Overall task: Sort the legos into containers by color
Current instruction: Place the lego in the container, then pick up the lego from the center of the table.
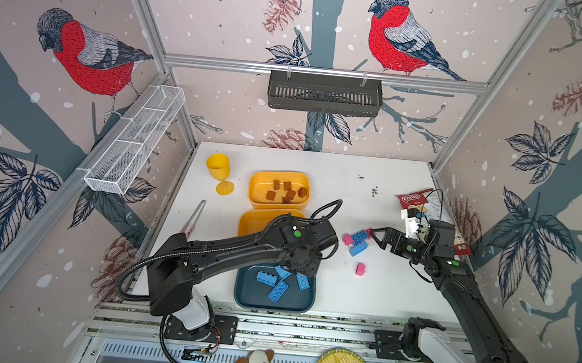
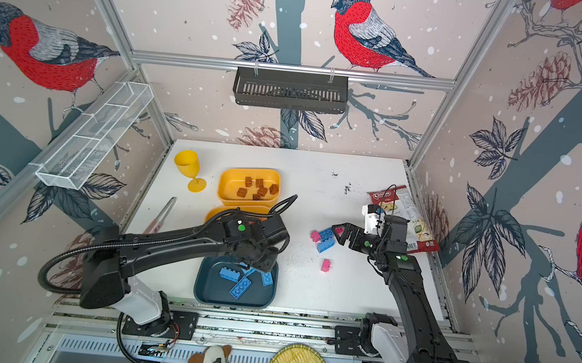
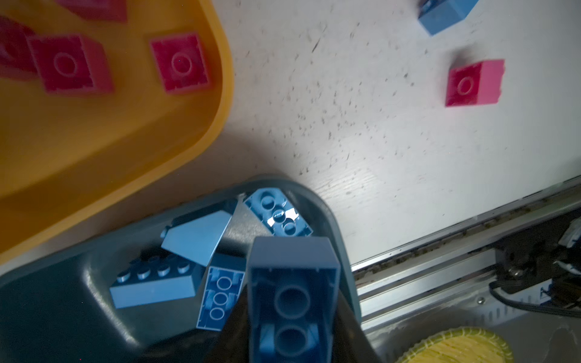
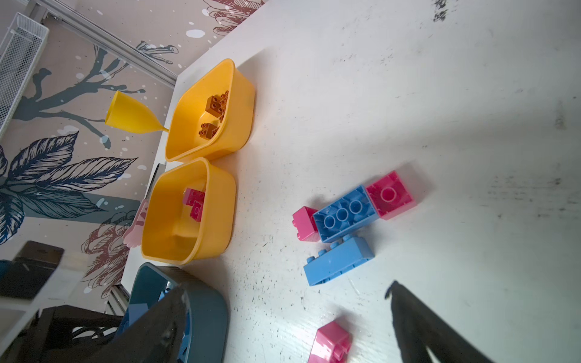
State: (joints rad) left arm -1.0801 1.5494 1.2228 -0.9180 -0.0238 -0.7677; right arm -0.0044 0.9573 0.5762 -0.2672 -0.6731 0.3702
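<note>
Closest to the lens in the left wrist view, a blue brick [image 3: 292, 273] shows its hollow underside, pinched across its width by the left gripper [image 3: 290, 301], whose dark fingers [image 3: 349, 327] press on either flank. It hangs over the corner of the teal tray [image 1: 248, 295], which sits at 6 o'clock on the table [image 1: 337, 180] and already holds four blue bricks [image 3: 151, 279], one of them a wedge. The carry therefore looks like a drop-off about to be made. At 12 o'clock from that tray stands the near yellow tray [image 4: 188, 245], holding pink bricks [image 3: 179, 61]. Beyond it, also toward 12 o'clock, the far yellow tray [image 1: 280, 177] holds the brown bricks [image 1: 286, 191], so each colour has its own home. The right gripper [image 1: 376, 237] hovers with its fingers spread wide, pointing at an unsorted cluster [image 4: 344, 213] of two blue and two pink bricks at 2 o'clock from the teal tray. The right wrist view shows it clear of them, probably lining up the next pick. A lone pink brick [image 1: 360, 269] lies at 3 o'clock from the teal tray. The yellow goblet [image 1: 218, 169] at 10 o'clock and the snack packet [image 2: 404, 209] at 3 o'clock play no part in the sorting.
</note>
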